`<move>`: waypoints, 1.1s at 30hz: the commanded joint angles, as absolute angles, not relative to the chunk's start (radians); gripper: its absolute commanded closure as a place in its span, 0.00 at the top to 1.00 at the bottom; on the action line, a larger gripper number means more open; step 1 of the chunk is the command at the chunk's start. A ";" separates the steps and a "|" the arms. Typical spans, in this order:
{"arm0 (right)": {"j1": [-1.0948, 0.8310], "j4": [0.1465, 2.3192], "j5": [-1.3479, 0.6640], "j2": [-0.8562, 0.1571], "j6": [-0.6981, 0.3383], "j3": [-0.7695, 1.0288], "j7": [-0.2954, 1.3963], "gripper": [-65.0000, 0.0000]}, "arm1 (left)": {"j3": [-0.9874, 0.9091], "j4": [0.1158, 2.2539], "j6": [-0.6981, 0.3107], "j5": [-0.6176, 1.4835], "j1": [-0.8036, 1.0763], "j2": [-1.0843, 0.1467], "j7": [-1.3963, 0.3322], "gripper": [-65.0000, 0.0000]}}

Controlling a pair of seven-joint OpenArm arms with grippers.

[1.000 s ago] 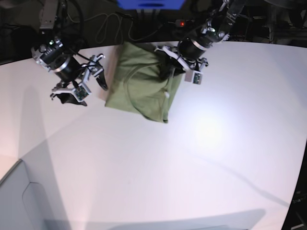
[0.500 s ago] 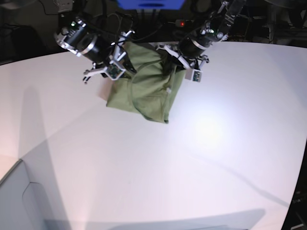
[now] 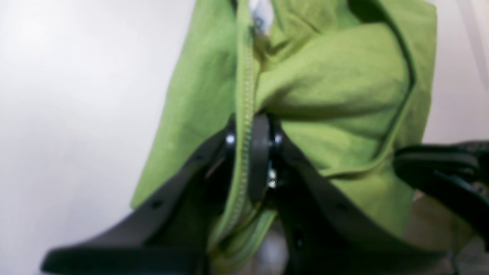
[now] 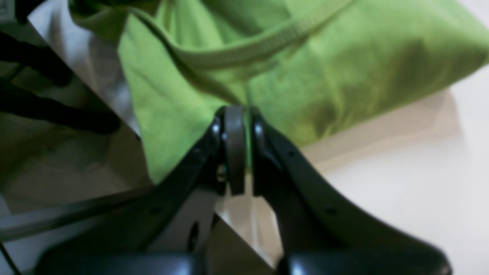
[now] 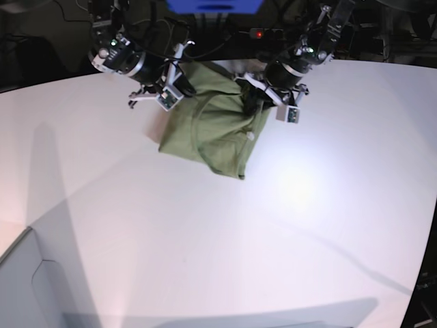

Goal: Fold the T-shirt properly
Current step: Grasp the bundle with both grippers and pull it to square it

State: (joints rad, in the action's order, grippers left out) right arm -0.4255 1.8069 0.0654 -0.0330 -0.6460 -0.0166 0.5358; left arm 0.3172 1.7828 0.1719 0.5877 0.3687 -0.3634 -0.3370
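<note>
No brand or readable writing showed anywhere; the only label was a small white neck tag (image 5: pixel 250 136) on the olive-green, short-sleeved T-shirt of thin soft fabric (image 5: pixel 212 130), too small to tell whether it bore print. The shirt lay partly folded on a smooth white table (image 5: pixel 225 239) toward twelve o'clock of the base view, its far edge bunched and lifted between the two arms, its near corner pointing to about five o'clock. The tabletop was bare and glossy, with a bright glare patch at roughly three o'clock of the shirt and long soft shadows crossing the near half; beyond the far rim the room was dark, with tangled cables, a blue panel (image 5: pixel 213 5) at twelve o'clock and a small red light. The left gripper (image 3: pixel 250 152) reached down from the one o'clock side, its black jaws clenched on a ribbed hem of the T-shirt that ran between the pads. The right gripper (image 4: pixel 238 149) came in from eleven o'clock, angled toward the cloth, its jaws pinched together on a fold of the green fabric at the shirt's edge, with the table's pale surface showing beneath
</note>
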 commanded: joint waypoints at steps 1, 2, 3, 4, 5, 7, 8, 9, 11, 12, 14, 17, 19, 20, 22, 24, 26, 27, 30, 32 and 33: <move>-0.412 1.807 0.051 -0.035 -0.657 -0.019 0.522 0.00 | 0.305 1.805 0.166 0.588 0.367 -0.367 -0.315 0.00; -0.407 1.788 0.051 -0.035 -0.657 -0.019 0.522 0.00 | 0.297 1.802 0.166 0.588 0.367 -0.367 -0.315 0.00; -0.403 1.774 0.051 -0.035 -0.657 -0.019 0.522 0.00 | 0.289 1.801 0.166 0.588 0.367 -0.367 -0.315 0.00; -0.400 1.758 0.051 -0.035 -0.657 -0.019 0.522 0.00 | 0.285 1.797 0.166 0.588 0.367 -0.367 -0.315 0.00; -0.400 1.742 0.051 -0.033 -0.657 -0.019 0.522 0.00 | 0.283 1.796 0.166 0.588 0.367 -0.367 -0.315 0.00; -0.397 1.718 0.051 -0.031 -0.657 -0.021 0.498 0.00 | 0.283 1.794 0.166 0.588 0.366 -0.367 -0.315 0.00; -0.397 1.704 0.051 -0.031 -0.657 -0.028 0.478 0.00 | 0.283 1.794 0.166 0.587 0.366 -0.367 -0.315 0.00; -0.397 1.693 0.053 -0.033 -0.656 -0.039 0.463 0.00 | 0.283 1.794 0.166 0.584 0.366 -0.367 -0.315 0.00; -0.394 1.669 0.053 -0.036 -0.653 -0.061 0.443 0.00 | 0.282 1.791 0.166 0.581 0.364 -0.367 -0.315 0.00; -0.394 1.653 0.054 -0.036 -0.653 -0.067 0.437 0.00 | 0.277 1.784 0.166 0.581 0.363 -0.367 -0.315 0.00; -0.384 1.621 0.054 -0.036 -0.653 -0.068 0.427 0.00 | 0.246 1.767 0.166 0.587 0.363 -0.366 -0.315 0.00; -0.374 1.581 0.054 -0.036 -0.653 -0.068 0.415 0.00 | 0.217 1.750 0.166 0.588 0.364 -0.364 -0.315 0.00; -0.371 1.564 0.054 -0.036 -0.653 -0.068 0.401 0.00 | 0.205 1.742 0.165 0.588 0.366 -0.367 -0.315 0.00; -0.371 1.563 0.054 -0.036 -0.653 -0.067 0.395 0.00 | 0.205 1.742 0.165 0.588 0.366 -0.367 -0.315 0.00; -0.371 1.563 0.054 -0.036 -0.653 -0.067 0.394 0.00 | 0.199 1.742 0.165 0.588 0.366 -0.367 -0.315 0.00; -0.371 1.563 0.054 -0.036 -0.653 -0.067 0.392 0.00 | 0.191 1.744 0.165 0.588 0.366 -0.367 -0.317 0.00; -0.369 1.563 0.054 -0.036 -0.653 -0.067 0.392 0.00 | 0.189 1.748 0.165 0.588 0.367 -0.367 -0.317 0.02; -0.369 1.563 0.054 -0.036 -0.653 -0.067 0.392 0.00 | 0.189 1.751 0.171 0.588 0.367 -0.367 -0.317 0.09; -0.369 1.563 0.054 -0.036 -0.653 -0.067 0.392 0.00 | 0.177 1.753 0.174 0.588 0.372 -0.367 -0.317 0.27; -0.369 1.563 0.054 -0.036 -0.653 -0.067 0.392 0.00 | 0.157 1.756 0.174 0.588 0.378 -0.367 -0.317 0.36; -0.369 1.563 0.054 -0.036 -0.653 -0.067 0.392 0.00 | 0.145 1.758 0.174 0.588 0.384 -0.367 -0.317 0.40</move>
State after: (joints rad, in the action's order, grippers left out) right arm -0.3637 1.5639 0.0139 -0.0307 -0.6430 -0.0685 0.3431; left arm 0.1524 1.7374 0.1715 0.5884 0.3805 -0.3607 -0.3412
